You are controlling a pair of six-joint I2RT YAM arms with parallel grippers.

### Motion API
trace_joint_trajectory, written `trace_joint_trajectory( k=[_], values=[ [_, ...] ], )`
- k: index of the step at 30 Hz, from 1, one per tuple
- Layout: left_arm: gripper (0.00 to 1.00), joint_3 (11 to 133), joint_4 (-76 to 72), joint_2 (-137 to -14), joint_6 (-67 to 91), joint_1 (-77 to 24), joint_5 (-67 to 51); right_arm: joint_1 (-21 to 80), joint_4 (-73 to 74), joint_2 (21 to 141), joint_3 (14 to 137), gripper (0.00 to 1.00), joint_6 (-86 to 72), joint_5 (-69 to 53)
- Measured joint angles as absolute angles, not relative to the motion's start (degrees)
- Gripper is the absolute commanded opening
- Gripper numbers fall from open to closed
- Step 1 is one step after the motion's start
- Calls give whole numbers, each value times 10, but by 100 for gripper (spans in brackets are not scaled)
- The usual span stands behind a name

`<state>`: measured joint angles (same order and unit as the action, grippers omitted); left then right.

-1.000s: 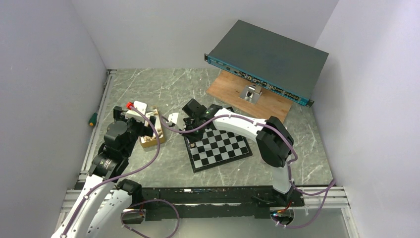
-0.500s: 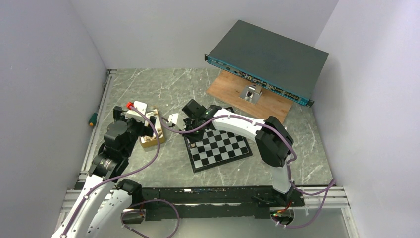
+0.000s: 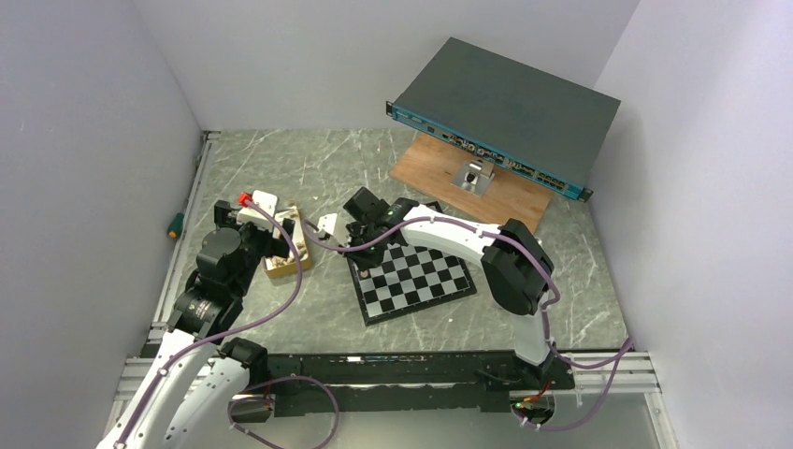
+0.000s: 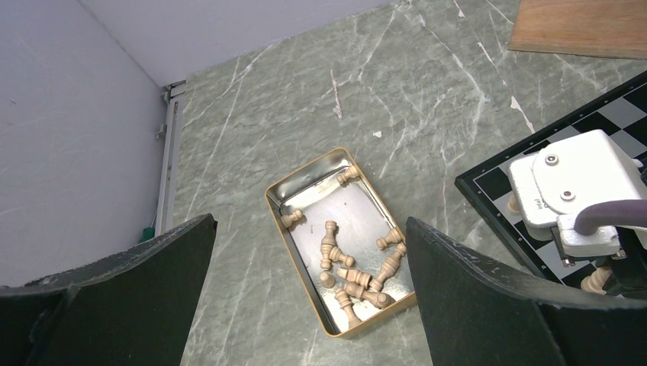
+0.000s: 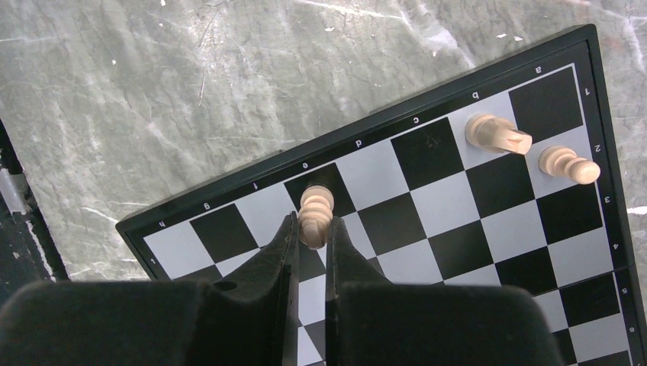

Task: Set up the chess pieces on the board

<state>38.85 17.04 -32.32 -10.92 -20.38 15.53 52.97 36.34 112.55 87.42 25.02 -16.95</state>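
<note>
The left gripper (image 4: 309, 227) hangs with its matte black fingers spread as wide as they go, holding nothing, above a shallow rectangular tin (image 4: 304, 172) with a gold rim and a mirror-bright floor. About a dozen turned, light tan chess pieces (image 4: 355, 276) lie jumbled inside the tin. Just beside the tin lies the board (image 3: 418, 281), flat, with glossy black and silvery-white checks. Its thin dark border carries small pale letters, a to e and g legible, and numerals along one side. The right gripper (image 5: 311, 229) is just opening around one tan piece (image 5: 316, 206) by the letter e at the board's edge row. Whether that piece touches the square cannot be told. Another tan piece (image 5: 497, 133) and a slimmer one (image 5: 568, 165) sit near the a corner. The table (image 3: 309, 159) is grey-green stone with white veins. Farther back, a brown wooden plank (image 3: 439, 178) carries a tilted dark metal box (image 3: 510, 98) with a teal front. Plain pale walls close it in.
</note>
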Motion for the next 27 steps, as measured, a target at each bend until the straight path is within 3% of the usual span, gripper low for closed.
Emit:
trace_joint_trajectory(
  k=[27],
  values=[
    [100,388,170,-323,-112,-204,155,530,364,1127,874,38,248,-172]
  ],
)
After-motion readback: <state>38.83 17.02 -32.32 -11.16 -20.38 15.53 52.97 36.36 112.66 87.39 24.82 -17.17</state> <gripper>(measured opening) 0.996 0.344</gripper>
